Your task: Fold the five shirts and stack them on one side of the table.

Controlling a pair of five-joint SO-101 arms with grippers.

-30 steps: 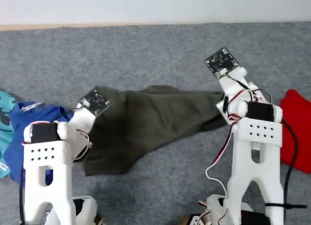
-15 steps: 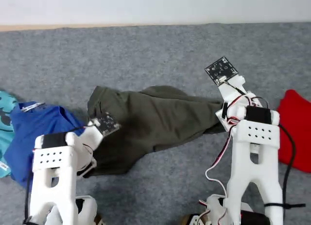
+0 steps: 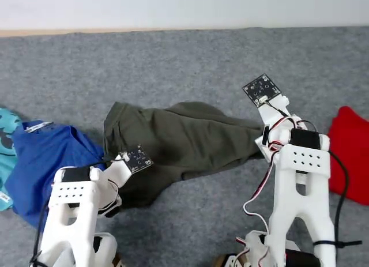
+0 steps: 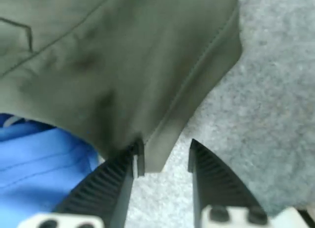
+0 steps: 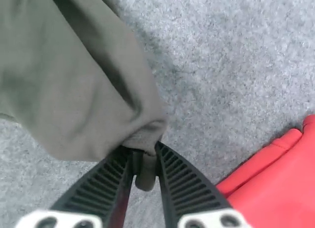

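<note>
The olive shirt (image 3: 179, 143) lies rumpled on the grey table (image 3: 190, 59), between my two arms; its long axis runs across, from my left side to my right. Its near left corner lies between the jaws of my left gripper (image 4: 165, 151), which stand partly open, the hem touching one finger but not pinched. Its right end is bunched in my right gripper (image 5: 144, 153), clamped tight on a fold. The left must close before I can spread it, I judge. The blue shirt (image 3: 46, 157) lies against its left edge; the red shirt (image 3: 349, 151) lies beyond my right arm.
</note>
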